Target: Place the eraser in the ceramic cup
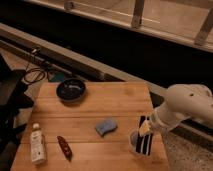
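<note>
The eraser (pixel 144 141), a black block with thin white stripes, is held nearly upright with its lower end above the small white ceramic cup (pixel 133 144) near the table's front right corner. My gripper (pixel 145 128), at the end of the white arm coming in from the right, is shut on the eraser's upper part, above the cup's rim. The bottom of the eraser is in view above the cup.
On the wooden table (pixel 90 112) are a dark bowl (pixel 71 90) at the back left, a blue sponge-like pad (pixel 106 126) left of the cup, a white bottle (pixel 36 144) and a small red-brown object (pixel 64 147) at the front left. Cables (pixel 35 74) lie beyond the left edge.
</note>
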`<state>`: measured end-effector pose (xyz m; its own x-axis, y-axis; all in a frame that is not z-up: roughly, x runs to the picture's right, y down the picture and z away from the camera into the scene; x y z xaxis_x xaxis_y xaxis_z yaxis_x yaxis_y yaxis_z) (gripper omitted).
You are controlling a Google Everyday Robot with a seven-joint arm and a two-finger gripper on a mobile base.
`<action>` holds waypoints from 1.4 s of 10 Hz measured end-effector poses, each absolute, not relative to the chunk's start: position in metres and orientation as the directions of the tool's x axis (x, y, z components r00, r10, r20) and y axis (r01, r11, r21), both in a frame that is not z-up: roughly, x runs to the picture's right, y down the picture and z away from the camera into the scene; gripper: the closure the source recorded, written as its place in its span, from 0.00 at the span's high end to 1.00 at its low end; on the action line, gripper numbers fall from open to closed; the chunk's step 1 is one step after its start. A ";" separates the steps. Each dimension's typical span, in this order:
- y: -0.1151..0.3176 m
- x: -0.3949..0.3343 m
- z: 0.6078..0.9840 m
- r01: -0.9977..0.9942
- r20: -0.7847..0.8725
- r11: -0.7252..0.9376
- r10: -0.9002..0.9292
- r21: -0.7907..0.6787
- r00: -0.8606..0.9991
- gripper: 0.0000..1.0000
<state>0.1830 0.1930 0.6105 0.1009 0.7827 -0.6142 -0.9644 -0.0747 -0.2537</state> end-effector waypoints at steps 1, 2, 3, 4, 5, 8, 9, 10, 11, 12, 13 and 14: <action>0.198 0.176 0.611 -0.957 -0.624 -0.078 0.772 -0.279 0.119 0.15; 0.203 0.163 0.613 -0.947 -0.635 -0.080 0.759 -0.312 0.145 0.15; 0.208 0.154 0.618 -0.941 -0.645 -0.074 0.745 -0.332 0.169 0.16; 0.212 0.150 0.623 -0.938 -0.653 -0.072 0.736 -0.340 0.180 0.21; 0.217 0.147 0.630 -0.937 -0.664 -0.071 0.724 -0.341 0.187 0.33; 0.206 0.164 0.643 -0.955 -0.673 -0.072 0.725 -0.287 0.148 0.62; 0.200 0.177 0.645 -0.963 -0.673 -0.071 0.728 -0.258 0.127 0.74; 0.196 0.183 0.646 -0.968 -0.673 -0.071 0.730 -0.242 0.115 0.79; 0.194 0.187 0.646 -0.971 -0.675 -0.069 0.730 -0.229 0.108 0.80; 0.192 0.187 0.647 -0.971 -0.675 -0.070 0.730 -0.227 0.105 0.80; 0.192 0.186 0.646 -0.970 -0.675 -0.076 0.731 -0.231 0.103 0.80; 0.192 0.184 0.644 -0.967 -0.674 -0.081 0.731 -0.242 0.107 0.80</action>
